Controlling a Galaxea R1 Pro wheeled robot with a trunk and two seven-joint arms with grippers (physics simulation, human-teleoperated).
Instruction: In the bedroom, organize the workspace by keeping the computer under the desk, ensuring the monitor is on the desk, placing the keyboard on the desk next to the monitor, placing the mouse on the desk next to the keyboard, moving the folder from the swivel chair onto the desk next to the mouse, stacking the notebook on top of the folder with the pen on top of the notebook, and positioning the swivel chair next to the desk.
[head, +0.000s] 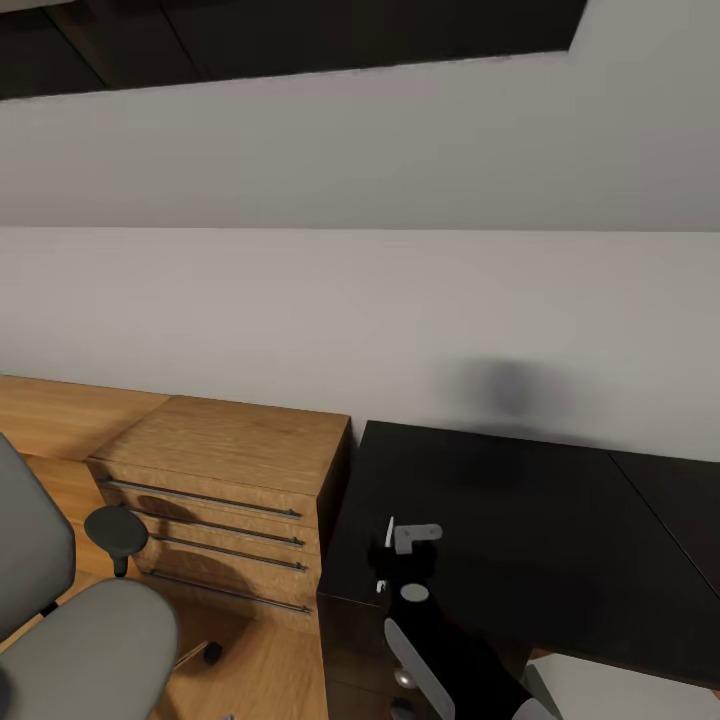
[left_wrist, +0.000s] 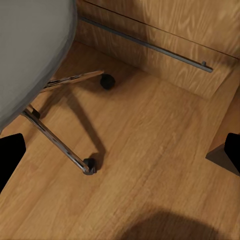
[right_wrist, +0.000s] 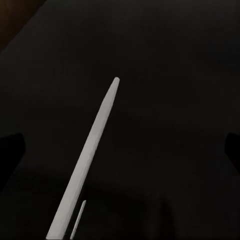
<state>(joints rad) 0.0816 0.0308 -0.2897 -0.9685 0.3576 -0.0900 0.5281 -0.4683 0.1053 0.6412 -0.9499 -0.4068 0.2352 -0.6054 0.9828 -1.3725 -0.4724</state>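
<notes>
The long black desk (head: 520, 520) has a bare top; no monitor, keyboard, mouse, folder or notebook lies on the stretch in view, so most of the task seems left. The grey upholstered swivel chair (head: 70, 620) stands near its left end, beside a light wooden drawer chest (head: 225, 500) with drawers closed. Over the desk's front left corner, the right gripper (right_wrist: 120, 150) has its fingers spread wide, and the thin white pen (right_wrist: 90, 160) shows beneath it. The left gripper (left_wrist: 120, 155) hangs spread above the floor.
</notes>
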